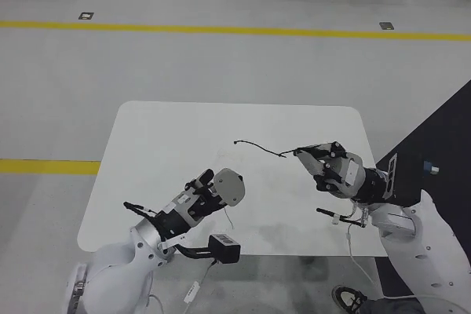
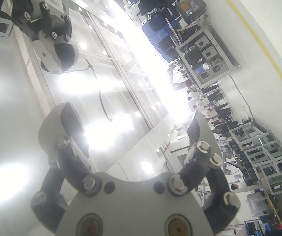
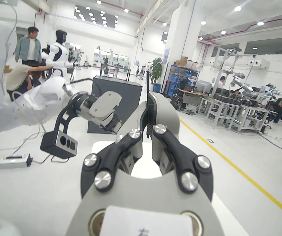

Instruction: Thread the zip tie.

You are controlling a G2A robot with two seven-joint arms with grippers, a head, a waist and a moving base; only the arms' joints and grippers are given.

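Observation:
A thin black zip tie (image 1: pixel 259 146) stretches over the far middle of the white table (image 1: pixel 165 157). My right gripper (image 1: pixel 300 152) is shut on one end of it. In the right wrist view the strip (image 3: pixel 147 92) stands up between the closed fingers of that gripper (image 3: pixel 147 110). The tie's free end points away toward the table's left half. My left gripper (image 1: pixel 217 180) is open and holds nothing, nearer the front edge and a short way from the tie. From the left wrist view its gripper (image 2: pixel 131 128) faces the curved tie (image 2: pixel 103 106), with the right gripper (image 2: pixel 50 37) beyond.
A dark cabinet (image 1: pixel 447 149) stands close to the table's right side. Yellow floor lines (image 1: pixel 39 166) run past the table on the left and behind it. The table's left half is bare.

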